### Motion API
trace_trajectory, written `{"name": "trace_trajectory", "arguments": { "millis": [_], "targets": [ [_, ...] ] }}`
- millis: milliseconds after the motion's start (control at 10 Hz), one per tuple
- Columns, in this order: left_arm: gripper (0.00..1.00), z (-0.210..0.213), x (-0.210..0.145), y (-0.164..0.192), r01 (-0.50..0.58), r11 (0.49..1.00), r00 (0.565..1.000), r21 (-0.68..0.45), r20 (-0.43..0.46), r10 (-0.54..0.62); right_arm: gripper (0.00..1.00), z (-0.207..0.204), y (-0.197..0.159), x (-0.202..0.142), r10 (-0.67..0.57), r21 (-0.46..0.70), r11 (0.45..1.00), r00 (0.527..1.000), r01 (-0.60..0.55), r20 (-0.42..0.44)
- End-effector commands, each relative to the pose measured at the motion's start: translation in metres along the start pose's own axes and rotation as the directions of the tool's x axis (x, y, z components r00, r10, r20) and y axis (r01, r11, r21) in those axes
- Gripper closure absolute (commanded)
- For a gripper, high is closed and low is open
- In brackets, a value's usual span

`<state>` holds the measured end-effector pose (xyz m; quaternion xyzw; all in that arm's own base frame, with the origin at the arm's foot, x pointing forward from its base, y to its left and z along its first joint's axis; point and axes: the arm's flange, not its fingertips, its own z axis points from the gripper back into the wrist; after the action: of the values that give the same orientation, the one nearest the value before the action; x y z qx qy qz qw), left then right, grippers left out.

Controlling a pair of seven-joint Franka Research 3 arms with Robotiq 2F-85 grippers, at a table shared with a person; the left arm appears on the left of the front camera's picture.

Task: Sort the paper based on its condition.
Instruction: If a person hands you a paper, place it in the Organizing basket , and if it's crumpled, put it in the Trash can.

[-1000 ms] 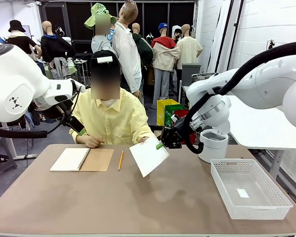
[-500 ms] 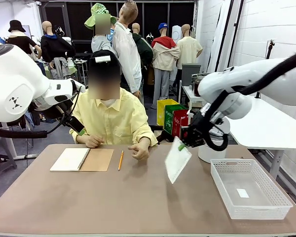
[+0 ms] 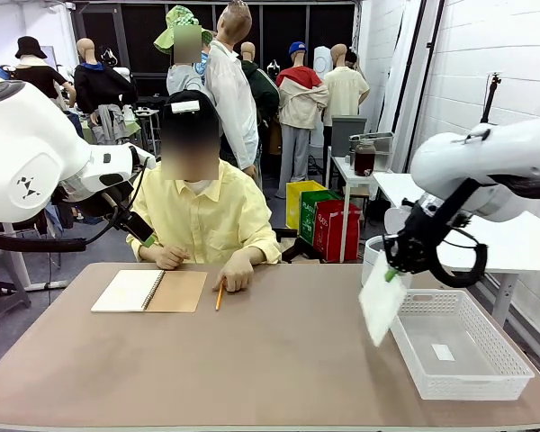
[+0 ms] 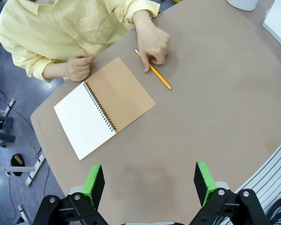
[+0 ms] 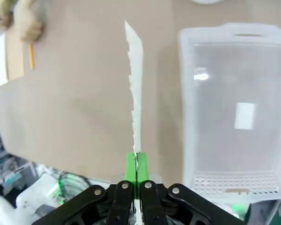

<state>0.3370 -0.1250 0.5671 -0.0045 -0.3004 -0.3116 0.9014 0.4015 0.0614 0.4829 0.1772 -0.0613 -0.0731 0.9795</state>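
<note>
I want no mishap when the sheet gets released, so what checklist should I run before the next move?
1. Right pincer shut on the thin white paper sheet: ok.
2. Sheet above the white plastic mesh basket: not ok, it hangs just outside the rim.
3. Basket has room: ok, one small white tag inside.
4. Person's hand away from basket: ok, at the yellow pencil.
5. Left pincer open, away from the basket: ok.
</note>
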Motion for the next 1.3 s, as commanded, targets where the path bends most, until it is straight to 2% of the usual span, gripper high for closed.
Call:
{"name": "trace_trajectory", "arguments": {
  "millis": [0, 400, 600, 900, 1200],
  "targets": [
    [0.00, 0.001, 0.000, 0.001, 0.000, 1.000, 1.000, 0.001, 0.001, 0.000, 1.00, 0.009, -0.010, -0.002, -0.026, -0.088, 0.996, 0.999, 0.029, 0.037],
    [0.00, 0.001, 0.000, 0.001, 0.000, 1.000, 1.000, 0.001, 0.001, 0.000, 1.00, 0.008, -0.043, 0.010, -0.033, -0.153, 0.987, 0.996, 0.045, 0.083],
    [0.00, 0.001, 0.000, 0.001, 0.000, 1.000, 1.000, 0.001, 0.001, 0.000, 1.00, -0.003, -0.052, 0.014, 0.060, -0.153, 0.987, 0.991, -0.041, 0.119],
    [0.00, 0.001, 0.000, 0.001, 0.000, 1.000, 1.000, 0.001, 0.001, 0.000, 1.00, -0.028, -0.058, 0.016, 0.054, -0.128, 0.991, 0.994, -0.042, 0.096],
    [0.00, 0.001, 0.000, 0.001, 0.000, 1.000, 1.000, 0.001, 0.001, 0.000, 1.00, -0.053, -0.057, 0.011, 0.085, -0.153, 0.985, 0.995, -0.076, 0.052]
  ]
}}
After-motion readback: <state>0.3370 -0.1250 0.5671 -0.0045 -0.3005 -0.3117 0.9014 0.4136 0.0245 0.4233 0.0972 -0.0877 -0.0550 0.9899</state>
